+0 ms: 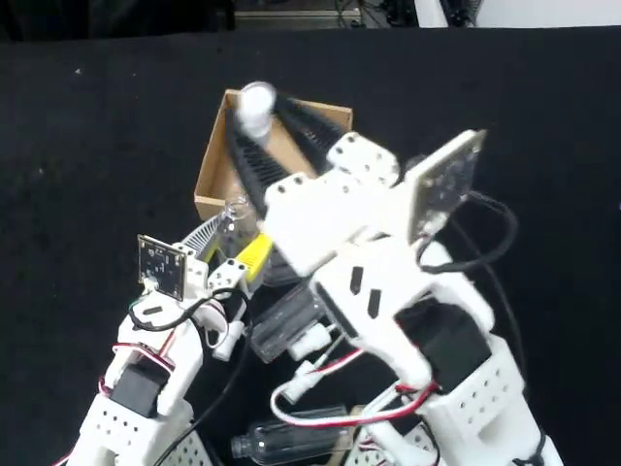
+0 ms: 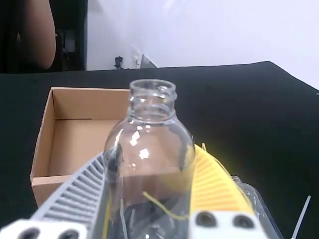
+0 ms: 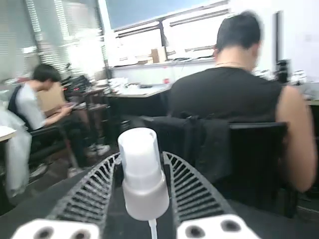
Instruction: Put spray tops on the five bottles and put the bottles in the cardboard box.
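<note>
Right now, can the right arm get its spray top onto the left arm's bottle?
Probably yes: the bottle in the left end effector has a bare, open mouth, and the right end effector holds the spray top free over the cardboard box.

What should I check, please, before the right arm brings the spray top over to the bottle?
1. The left jaws grip the bottle: ok.
2. The bottle neck is open, with nothing on it: ok.
3. The right jaws hold the spray top: ok.
4. The spray top is lined up over the bottle neck: not ok; it sits by the far end of the cardboard box, apart from the bottle.
5. The dip tube is straight: cannot tell.
</note>
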Controlling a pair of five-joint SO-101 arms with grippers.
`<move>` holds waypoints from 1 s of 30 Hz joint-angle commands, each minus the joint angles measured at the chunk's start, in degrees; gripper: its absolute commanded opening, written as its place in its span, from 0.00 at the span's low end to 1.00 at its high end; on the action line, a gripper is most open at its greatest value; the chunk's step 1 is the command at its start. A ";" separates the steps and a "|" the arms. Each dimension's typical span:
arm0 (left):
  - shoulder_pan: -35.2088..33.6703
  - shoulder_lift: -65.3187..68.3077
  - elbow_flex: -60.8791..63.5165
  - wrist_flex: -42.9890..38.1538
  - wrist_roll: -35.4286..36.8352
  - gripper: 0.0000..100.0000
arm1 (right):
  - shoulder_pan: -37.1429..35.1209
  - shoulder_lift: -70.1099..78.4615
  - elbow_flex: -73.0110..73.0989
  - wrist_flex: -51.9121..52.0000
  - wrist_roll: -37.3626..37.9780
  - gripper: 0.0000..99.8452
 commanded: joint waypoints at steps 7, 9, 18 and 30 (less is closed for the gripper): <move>0.48 -0.97 1.36 -1.05 0.09 0.03 | 1.41 0.57 -0.40 -0.18 -0.09 0.01; 0.48 -0.97 1.36 -1.05 0.09 0.03 | 2.37 0.48 -1.01 -0.09 -0.26 0.01; 0.48 -0.97 1.36 -1.05 0.09 0.03 | 3.25 0.84 0.57 0.18 0.09 0.01; 0.48 -0.97 1.36 -1.05 0.09 0.03 | 2.02 0.84 5.85 0.35 0.09 0.01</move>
